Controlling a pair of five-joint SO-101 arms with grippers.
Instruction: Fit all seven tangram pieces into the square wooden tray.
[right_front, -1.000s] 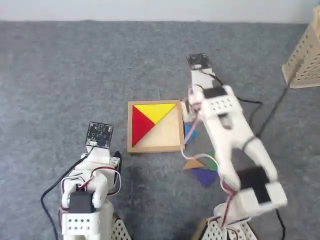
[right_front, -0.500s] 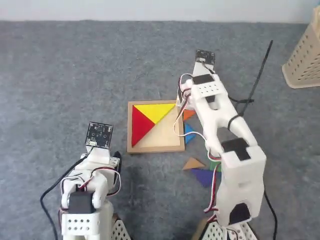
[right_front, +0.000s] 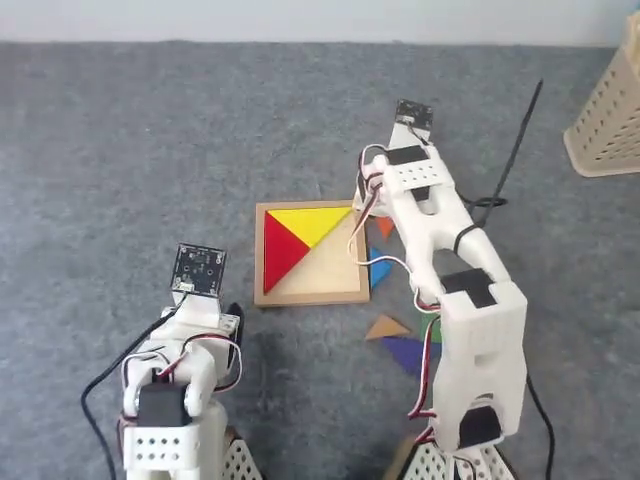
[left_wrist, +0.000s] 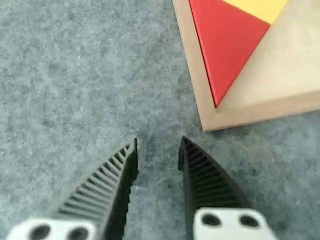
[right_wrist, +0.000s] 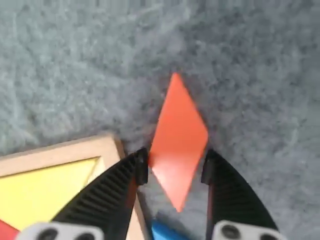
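Observation:
The square wooden tray (right_front: 309, 296) holds a yellow triangle (right_front: 310, 222) and a red triangle (right_front: 280, 250). An orange parallelogram (right_wrist: 177, 137) lies on the carpet just off the tray's far right corner (right_wrist: 107, 145). My right gripper (right_wrist: 174, 162) is open, one finger on each side of the piece. A blue piece (right_front: 378, 270), a tan triangle (right_front: 385, 327), a purple piece (right_front: 408, 352) and a green piece (right_front: 430, 328) lie to the right of the tray. My left gripper (left_wrist: 157, 152) is open over bare carpet near the tray's near left corner (left_wrist: 207, 120).
Grey carpet covers the table. A perforated beige basket (right_front: 610, 110) stands at the far right edge. The right arm (right_front: 430, 230) stretches over the loose pieces and hides part of them. Cables (right_front: 510, 180) trail beside it.
The right arm has swung forward and left, bringing its gripper down around the orange piece by the tray's corner. The left arm has kept still.

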